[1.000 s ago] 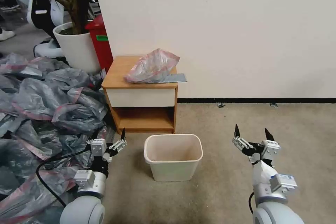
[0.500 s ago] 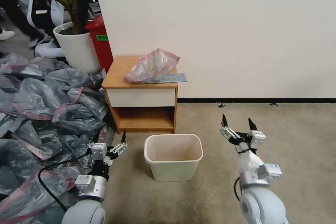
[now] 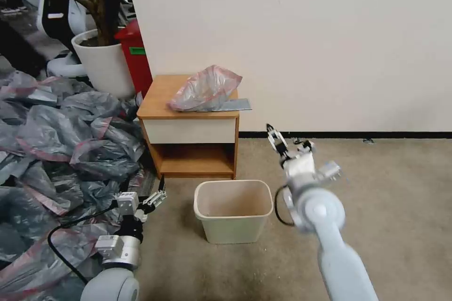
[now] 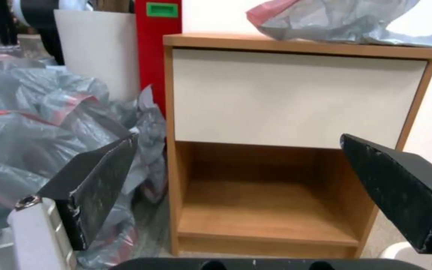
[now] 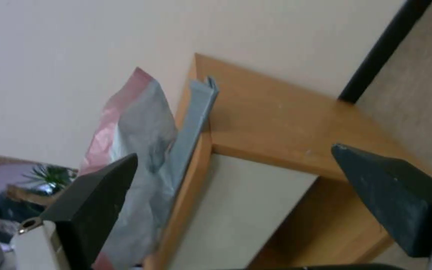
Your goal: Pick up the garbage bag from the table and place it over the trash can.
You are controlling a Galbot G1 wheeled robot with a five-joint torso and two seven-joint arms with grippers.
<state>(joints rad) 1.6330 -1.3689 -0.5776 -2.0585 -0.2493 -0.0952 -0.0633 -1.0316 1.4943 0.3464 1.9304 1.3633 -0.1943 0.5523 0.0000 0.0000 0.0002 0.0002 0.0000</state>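
The right arm reaches forward and up from the lower right of the head view, its wrist turned so the right gripper (image 3: 278, 141) points ahead with one black finger seen edge-on; in the right wrist view its fingers (image 5: 96, 195) stand spread wide with nothing between them; the left arm stays low at the robot's left side, elbow bent, the left gripper (image 3: 157, 194) parted and empty.

Robot test lab: bag heap (image 3: 56, 150), other robots behind.
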